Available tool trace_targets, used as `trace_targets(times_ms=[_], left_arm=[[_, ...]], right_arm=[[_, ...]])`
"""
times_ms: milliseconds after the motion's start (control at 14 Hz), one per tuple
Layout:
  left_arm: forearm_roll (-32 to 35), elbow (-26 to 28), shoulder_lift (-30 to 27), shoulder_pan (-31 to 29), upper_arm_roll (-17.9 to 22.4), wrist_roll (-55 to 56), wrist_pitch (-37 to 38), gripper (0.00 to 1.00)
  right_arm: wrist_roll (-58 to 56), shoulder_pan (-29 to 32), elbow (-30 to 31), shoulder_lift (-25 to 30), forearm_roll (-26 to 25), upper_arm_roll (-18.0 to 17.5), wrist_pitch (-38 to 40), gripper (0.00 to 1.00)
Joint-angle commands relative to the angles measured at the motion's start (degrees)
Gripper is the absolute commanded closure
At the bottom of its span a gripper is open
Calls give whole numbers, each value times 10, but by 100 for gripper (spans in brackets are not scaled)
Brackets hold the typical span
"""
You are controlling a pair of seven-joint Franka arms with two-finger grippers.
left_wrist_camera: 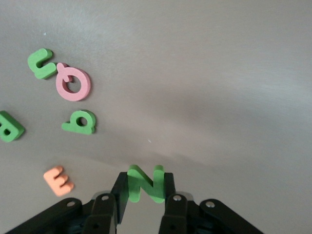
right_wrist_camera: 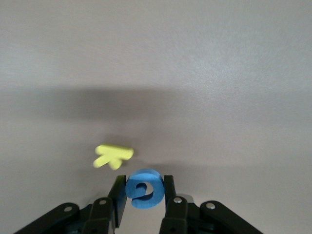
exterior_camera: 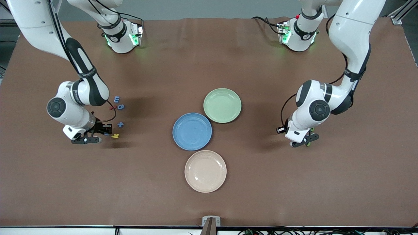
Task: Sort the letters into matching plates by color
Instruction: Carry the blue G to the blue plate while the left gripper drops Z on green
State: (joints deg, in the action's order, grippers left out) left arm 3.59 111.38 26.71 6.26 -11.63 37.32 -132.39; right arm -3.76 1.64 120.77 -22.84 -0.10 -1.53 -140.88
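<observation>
The left tool pinches the green N between its fingers – the right tool likewise clamps a blue letter (yellow letter just beside), both low over the desk.

I read only the toy letters; the arm markings were too small to read. A green N stood between the left gripper's fingers. Near it on the table I saw a green u, a pink piece like an a or o, a green b, a green B, partly cut off, and an orange E. The right gripper pinched a blue G; a yellow letter beside it I couldn't tell. In the front view, a blue E, blue a and a blue X-like piece.
</observation>
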Motion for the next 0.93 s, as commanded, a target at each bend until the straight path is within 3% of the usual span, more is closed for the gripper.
trace_targets(times_ms=[0, 143, 358, 572, 858], left_arm=[[10, -31, -31, 2, -29, 12, 73, 100], [9, -31, -46, 2, -53, 22, 76, 100], [10, -36, -48, 10, -103, 73, 73, 100], [11, -37, -44, 50, -127, 143, 72, 100], [10, -32, -19, 124, -127, 256, 40, 100]], right_arm=[[43, -36, -40, 57, -10, -2, 121, 79], [119, -77, -82, 60, -9, -5, 194, 79], [238, -166, -118, 60, -4, -5, 216, 79], [327, -245, -150, 47, 0, -5, 209, 79], [368, -309, -206, -31, 35, -5, 157, 79]])
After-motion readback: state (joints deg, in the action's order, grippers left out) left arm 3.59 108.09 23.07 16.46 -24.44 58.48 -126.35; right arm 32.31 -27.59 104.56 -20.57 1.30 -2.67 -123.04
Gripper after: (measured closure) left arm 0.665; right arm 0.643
